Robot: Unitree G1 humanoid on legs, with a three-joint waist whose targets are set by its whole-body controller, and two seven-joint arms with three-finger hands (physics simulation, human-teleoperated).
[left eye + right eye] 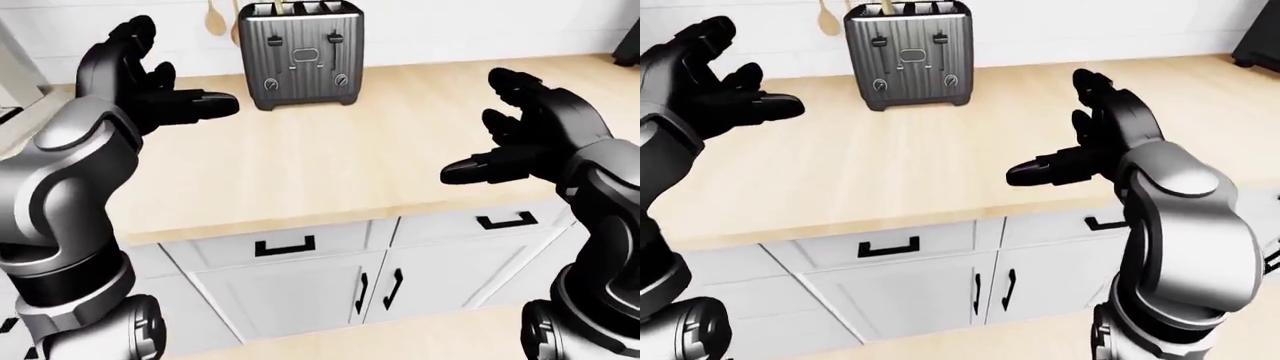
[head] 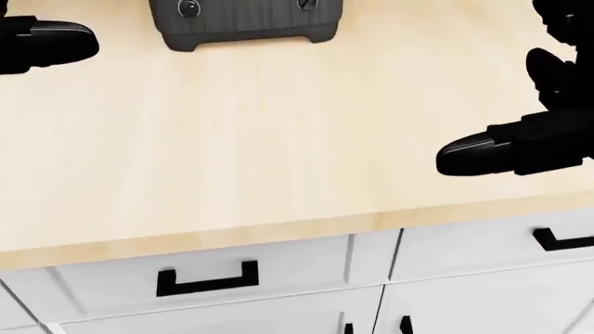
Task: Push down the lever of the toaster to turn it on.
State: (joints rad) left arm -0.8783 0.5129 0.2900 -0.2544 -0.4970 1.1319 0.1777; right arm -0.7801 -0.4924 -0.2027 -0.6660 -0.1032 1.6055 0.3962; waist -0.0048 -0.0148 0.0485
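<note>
Standing toaster [image 1: 301, 54], slots' contents unclear, hands apart.

The toaster [image 1: 298, 54] stands on the counter [image 1: 340, 157], near its top edge (left-eye view); drawers [image 1: 285, 245] lie below.

I find no legible text, brand, number or sign in any view. The toaster [image 1: 301, 52], standing near the far edge of my counter [image 1: 330, 161], carries a small outlined pictogram on its face and two round knobs below it, but I can read no characters on or around them.
</note>
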